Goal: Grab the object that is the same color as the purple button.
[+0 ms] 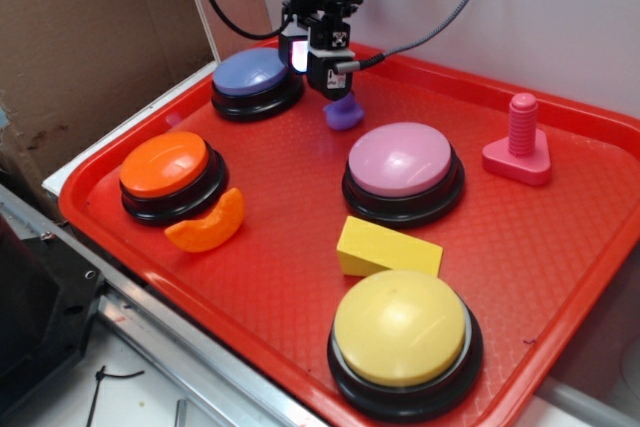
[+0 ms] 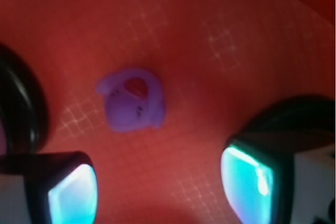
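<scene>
1. Purple duck (image 2: 132,99) lies on the red tray (image 1: 560,237), just beside the purple button (image 1: 250,74).
2. Gripper (image 2: 157,182) hovers above it, fingers apart, nothing held.
3. Remaining: descend, close, lift.

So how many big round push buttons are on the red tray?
4: purple button at back left, orange button at left, pink button in the middle, yellow button at front. None appears hidden.
</scene>
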Tool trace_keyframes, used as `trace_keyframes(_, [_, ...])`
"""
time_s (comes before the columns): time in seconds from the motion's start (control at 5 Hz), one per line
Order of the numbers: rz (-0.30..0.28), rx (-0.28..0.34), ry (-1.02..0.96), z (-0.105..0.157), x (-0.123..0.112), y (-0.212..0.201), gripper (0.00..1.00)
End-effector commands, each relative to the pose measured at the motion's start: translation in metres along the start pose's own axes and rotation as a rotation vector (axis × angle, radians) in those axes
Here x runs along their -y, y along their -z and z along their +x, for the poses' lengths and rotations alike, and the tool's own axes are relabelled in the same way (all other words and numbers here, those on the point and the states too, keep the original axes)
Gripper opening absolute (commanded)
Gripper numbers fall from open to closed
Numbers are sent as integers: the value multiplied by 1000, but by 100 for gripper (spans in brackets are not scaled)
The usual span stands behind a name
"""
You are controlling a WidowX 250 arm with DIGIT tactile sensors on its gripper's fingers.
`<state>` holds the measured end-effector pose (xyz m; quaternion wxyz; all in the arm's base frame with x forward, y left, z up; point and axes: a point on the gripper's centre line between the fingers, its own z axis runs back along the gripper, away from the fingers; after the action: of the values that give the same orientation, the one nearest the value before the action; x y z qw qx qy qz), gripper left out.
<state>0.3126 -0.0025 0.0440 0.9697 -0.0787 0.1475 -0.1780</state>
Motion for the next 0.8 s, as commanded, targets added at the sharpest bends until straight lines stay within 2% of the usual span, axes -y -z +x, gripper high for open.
trace_keyframes(0.0, [55,1,183,5,10,0,100])
trace_keyframes(0.2, [118,-46,265,1,17,-3,100])
trace_keyframes(0.4, [146,-46,283,-3,18,-4,100])
trace_keyframes(0.6, [146,-46,283,-3,18,-4,100])
